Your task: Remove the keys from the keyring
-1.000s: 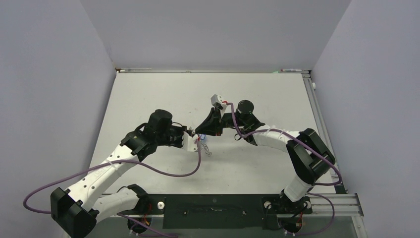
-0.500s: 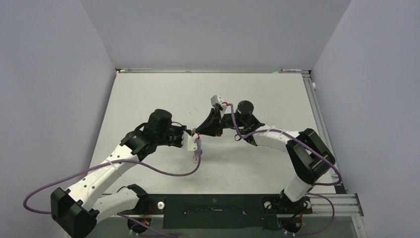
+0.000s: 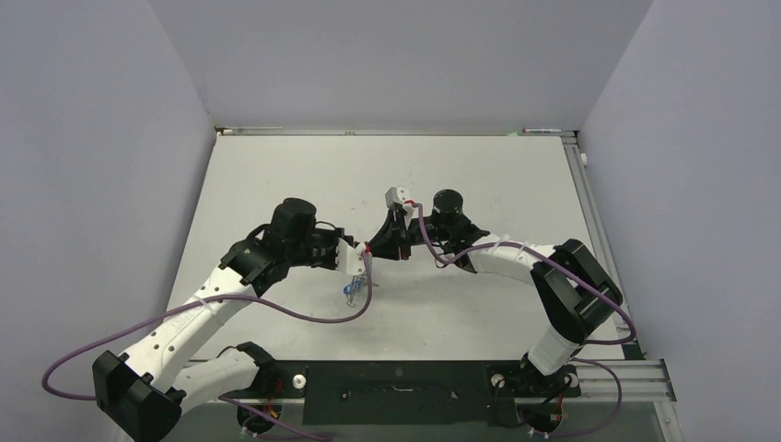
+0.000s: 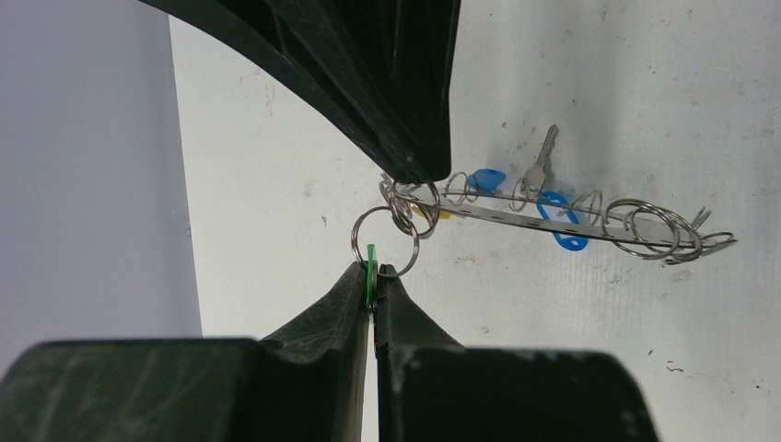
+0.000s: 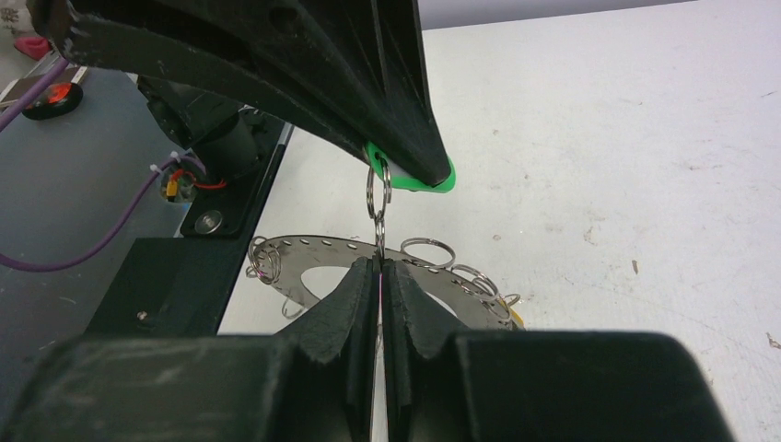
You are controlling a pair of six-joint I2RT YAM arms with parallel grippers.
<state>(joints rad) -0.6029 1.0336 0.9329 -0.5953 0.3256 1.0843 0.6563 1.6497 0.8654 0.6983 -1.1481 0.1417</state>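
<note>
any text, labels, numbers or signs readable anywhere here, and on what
None can be read. The green tag, the blue tags and the key show no legible writing. The keyring shows only punched holes.

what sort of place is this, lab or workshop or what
Most likely a robotics lab test cell: a white table boxed in by plain walls, a left arm and right arm trailing purple cables, both bolted to an aluminium frame at the near edge.
</note>
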